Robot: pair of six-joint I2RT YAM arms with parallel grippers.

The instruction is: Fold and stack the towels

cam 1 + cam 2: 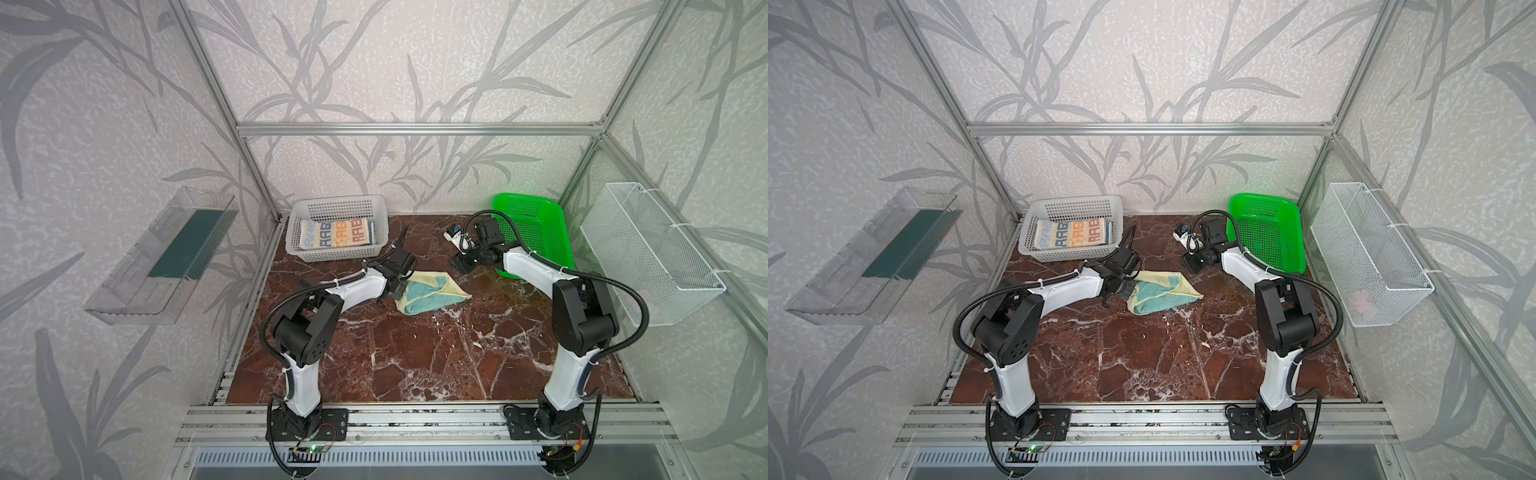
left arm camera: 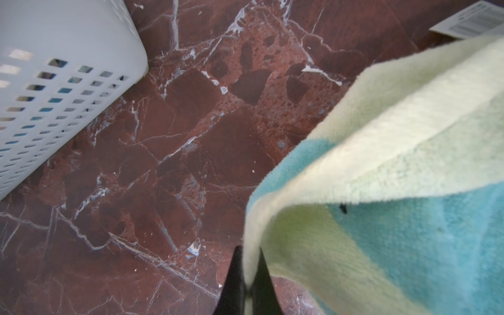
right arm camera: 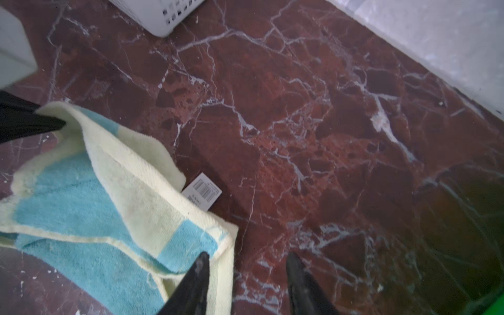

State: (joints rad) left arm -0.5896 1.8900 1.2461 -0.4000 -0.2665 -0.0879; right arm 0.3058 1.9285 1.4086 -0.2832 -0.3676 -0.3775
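A teal and pale yellow towel (image 1: 432, 293) (image 1: 1163, 293) lies crumpled and partly folded near the middle of the marble table. My left gripper (image 1: 397, 292) (image 2: 249, 252) is shut on the pale yellow edge at the towel's (image 2: 395, 163) left corner. My right gripper (image 1: 457, 265) (image 3: 248, 257) hovers open over the towel's (image 3: 109, 204) right corner, one finger above the yellow hem and the other above bare table. A striped towel with "RABBIT" lettering (image 1: 336, 237) (image 1: 1071, 235) lies folded in the white basket (image 1: 338, 205) (image 1: 1075, 203), with a blue edge showing beside it.
A green tray (image 1: 536, 224) (image 1: 1271, 224) leans at the back right behind my right arm. A white wire basket (image 1: 648, 253) hangs on the right wall, a clear bin (image 1: 162, 257) on the left wall. A barcode label (image 3: 204, 191) sticks out from the towel.
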